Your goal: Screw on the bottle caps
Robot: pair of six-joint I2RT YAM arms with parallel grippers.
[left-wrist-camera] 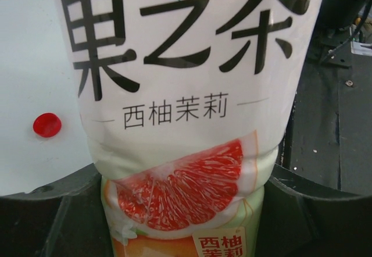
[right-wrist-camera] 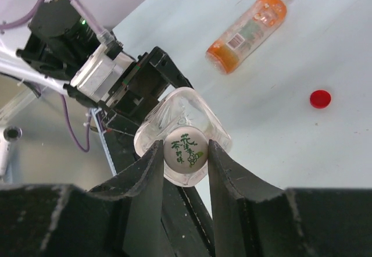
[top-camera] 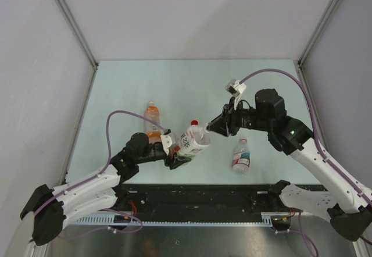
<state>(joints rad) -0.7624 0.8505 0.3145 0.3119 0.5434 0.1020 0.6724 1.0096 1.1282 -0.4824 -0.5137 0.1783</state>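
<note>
1. Orange bottle point(top-camera: 153, 117): lies flat on the table point(top-camera: 174, 77), left of and beyond the white-label bottle point(top-camera: 195, 139), apart from it. A white cap sits on its far end. It is well in from the table's left edge.
2. Left gripper point(top-camera: 179, 153): clamped on the lower body of the white-label bottle, which is lifted and tilted. In the left wrist view the label fills the picture. The neck is cut off at the top, and the fingers point(left-wrist-camera: 40, 222) show only as dark masses at the bottom corners.
3. Red cap point(top-camera: 194, 122): loose on the table, just beyond the white-label bottle.
4. Right gripper point(top-camera: 212, 125): at the mouth end of the white-label bottle. Its fingers point(right-wrist-camera: 145, 187) press on either side of a green-printed cap point(right-wrist-camera: 185, 150) on that bottle. The bottle is seen end-on, its body mostly hidden.
5. Red-label bottle point(top-camera: 241, 155): lies flat, right of the white-label bottle, close to the table's near edge. Its mouth end is too small to tell whether it is capped.
6. Open tabletop runs from the white-label bottle to the far wall.
</note>
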